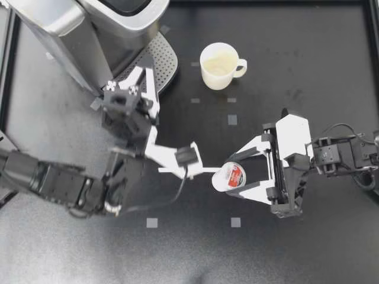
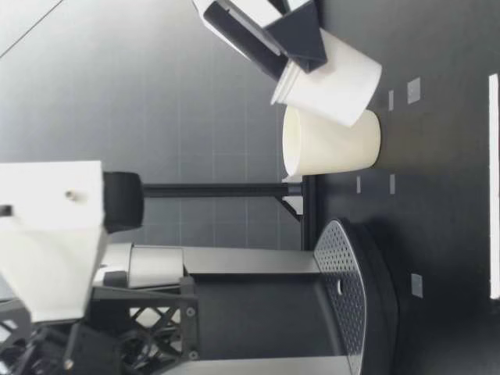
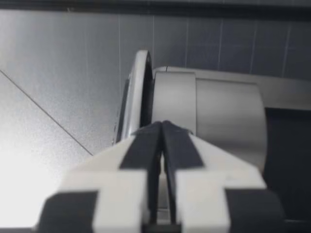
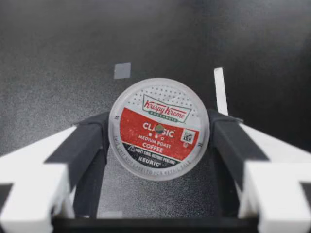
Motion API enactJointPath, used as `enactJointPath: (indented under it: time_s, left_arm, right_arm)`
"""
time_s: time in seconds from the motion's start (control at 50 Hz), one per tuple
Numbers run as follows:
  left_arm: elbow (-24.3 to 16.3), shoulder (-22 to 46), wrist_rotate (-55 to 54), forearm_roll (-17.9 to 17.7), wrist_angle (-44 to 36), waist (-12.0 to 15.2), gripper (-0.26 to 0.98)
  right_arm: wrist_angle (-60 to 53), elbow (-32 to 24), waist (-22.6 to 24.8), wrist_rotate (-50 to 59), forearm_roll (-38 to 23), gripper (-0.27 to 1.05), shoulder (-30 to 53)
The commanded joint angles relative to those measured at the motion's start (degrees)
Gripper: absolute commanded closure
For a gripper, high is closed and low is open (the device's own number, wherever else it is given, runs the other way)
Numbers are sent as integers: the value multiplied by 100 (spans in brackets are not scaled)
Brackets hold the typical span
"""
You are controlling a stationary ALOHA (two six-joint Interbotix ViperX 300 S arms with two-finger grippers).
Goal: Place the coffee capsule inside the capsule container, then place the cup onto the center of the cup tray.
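The coffee capsule shows a red-and-white lid, the cup is cream, the table black.

On the table: cup. Left of the cup: cup tray, at the foot of the coffee machine. Well apart from the cup, raised off the table: coffee capsule, between the right gripper's fingers.

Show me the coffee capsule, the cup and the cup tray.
coffee capsule (image 4: 159, 128): right wrist view, centre of its printed lid.
cup (image 1: 218, 63): top view, inside its bowl.
cup tray (image 1: 164, 59): top view, bare perforated surface.
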Motion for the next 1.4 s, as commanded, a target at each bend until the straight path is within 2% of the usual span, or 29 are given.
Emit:
enactJointPath:
  time_s: [0.0, 0.46, 0.66, 0.82, 1.0, 1.28, 1.38]
  left_arm:
    - [-18, -237, -26, 88, -26, 123, 65]
    - [290, -615, -18, 325, -158, 492, 65]
    - [308, -826, 9, 536, -167, 492, 65]
    - [290, -993, 9, 800, -185, 598, 65]
    - [264, -1239, -18, 817, -527, 817, 65]
    - [176, -1661, -35, 905, -738, 949, 65]
    - [185, -1775, -158, 905, -835, 1072, 65]
  right_arm:
    - [-62, -62, -35, 9, 0, 20, -53]
    - [-62, -62, -35, 0, -9, 20, -53]
    - [-62, -70, -35, 0, 0, 20, -53]
    - [-70, -79, -35, 9, -9, 20, -53]
    - [-62, -79, -35, 26, 0, 20, -79]
    - [-70, -88, -35, 44, 0, 20, -70]
    - [-79, -105, -35, 44, 0, 20, -97]
